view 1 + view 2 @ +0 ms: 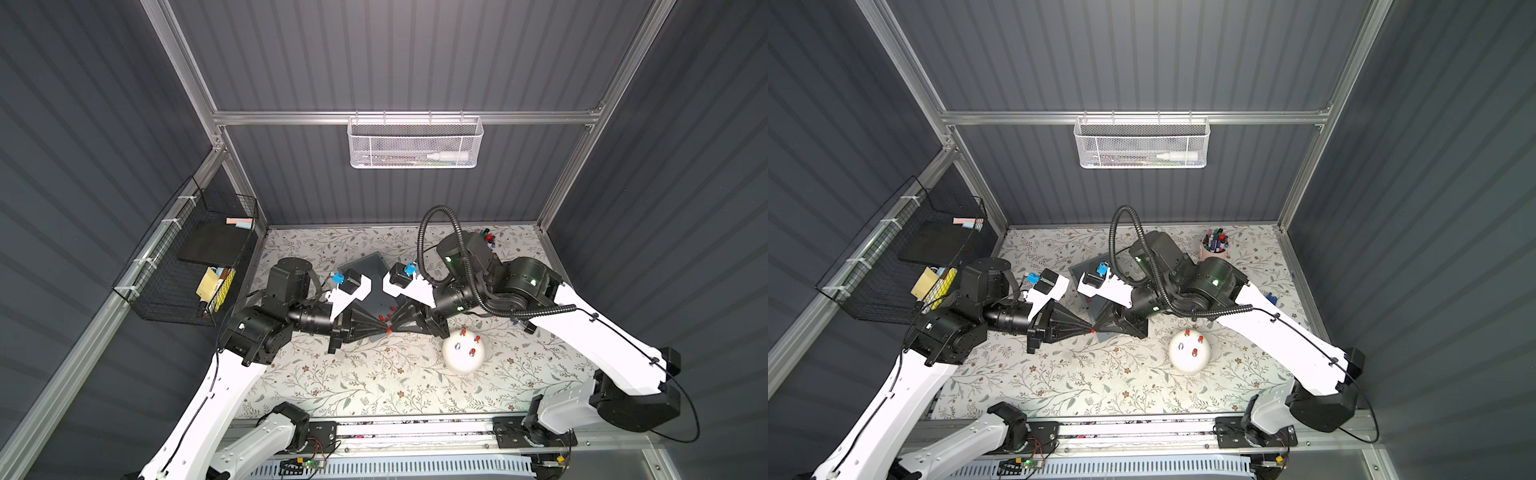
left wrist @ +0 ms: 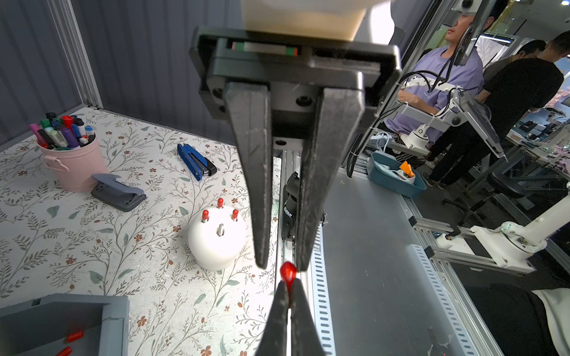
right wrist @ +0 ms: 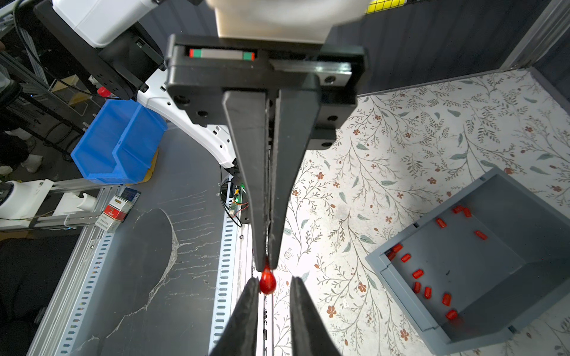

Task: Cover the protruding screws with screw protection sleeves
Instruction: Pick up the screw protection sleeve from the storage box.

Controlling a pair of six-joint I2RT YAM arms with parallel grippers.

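Left gripper [image 2: 290, 286]: jaws fully together, pinching the narrow end of one small bright red plastic sleeve [image 2: 287, 272]. It is holding the sleeve in mid-air near the grey open plastic bin [image 3: 431, 214], tip to tip with the right gripper [image 3: 274, 280].

Right gripper: jaws standing apart on either side of the sleeve's rounded end. One finger is apparently touching it and the other is clear, so it is not gripping anything yet.

Loose red sleeves [image 3: 418, 273] are lying scattered in the bin.

Smooth white dome [image 2: 216, 243] is sitting on the floral table [image 1: 374, 374]. Three of its studs are wearing red caps [image 2: 205, 214]. One bare silvery stud [image 2: 220, 229] is waiting.

Handling, as a judgement: the sleeve is looking feather-light, soft and slick. It is squashing to a teardrop under the pinch, so a hard squeeze risks shooting it out. Best hold is probably across the rounded closed end, lightly, leaving the mouth free to go over the stud.
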